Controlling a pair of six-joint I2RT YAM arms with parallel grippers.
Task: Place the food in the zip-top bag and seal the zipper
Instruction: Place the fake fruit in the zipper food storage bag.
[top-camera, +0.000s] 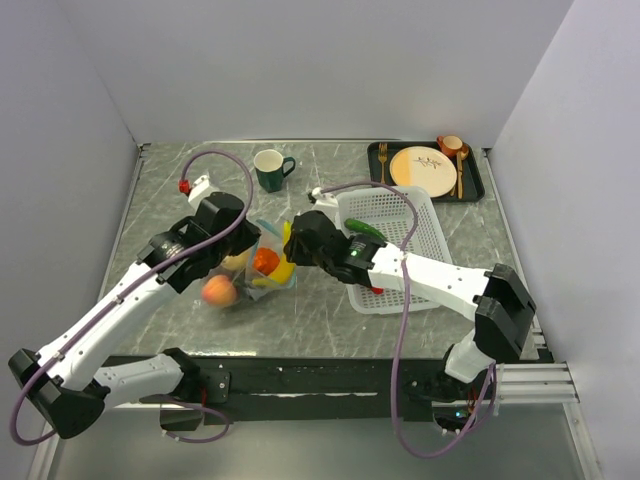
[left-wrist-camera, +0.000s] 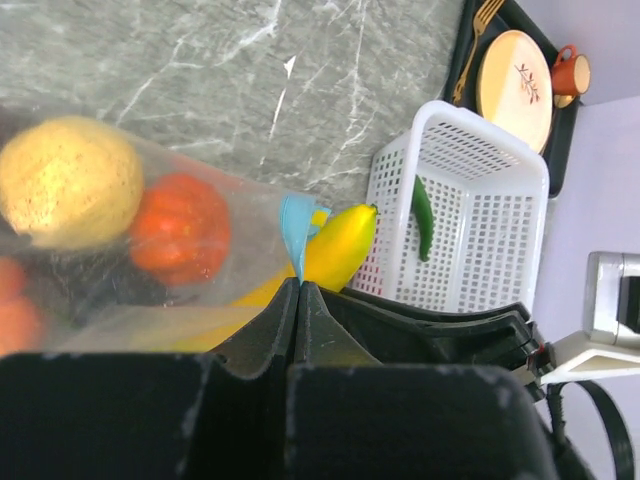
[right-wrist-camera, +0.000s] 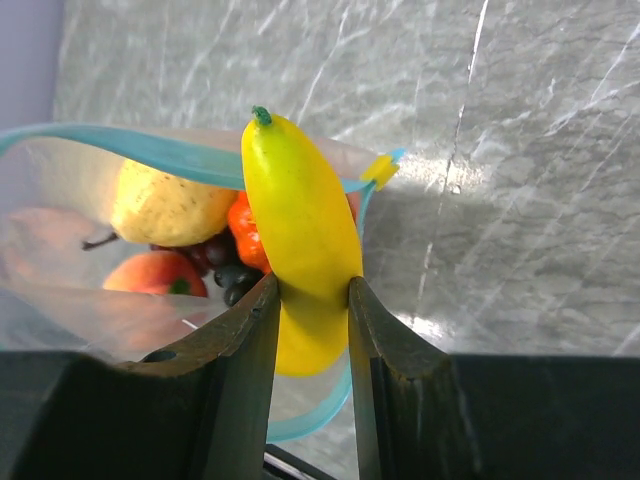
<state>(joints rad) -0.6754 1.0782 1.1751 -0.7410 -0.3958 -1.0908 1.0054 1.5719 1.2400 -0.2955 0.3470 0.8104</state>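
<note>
The clear zip-top bag (top-camera: 262, 262) lies mid-table with its mouth open. My left gripper (top-camera: 248, 238) is shut on its teal zipper strip (left-wrist-camera: 296, 226), which the fingertips pinch in the left wrist view (left-wrist-camera: 297, 286). My right gripper (right-wrist-camera: 310, 285) is shut on the yellow banana (right-wrist-camera: 300, 225) and holds it across the bag's mouth rim (right-wrist-camera: 150, 152). Inside I see the lemon (right-wrist-camera: 170, 205), orange (right-wrist-camera: 243, 232) and dark grapes (right-wrist-camera: 226, 272). A peach (top-camera: 219, 291) sits at the bag's near-left end, inside it.
A white mesh basket (top-camera: 415, 215) stands right of the bag with a green pepper (top-camera: 365, 228) and a small red piece (top-camera: 377, 290) in it. A green mug (top-camera: 270, 170) stands at the back. A black tray (top-camera: 478, 180) holding a cream plate is at back right.
</note>
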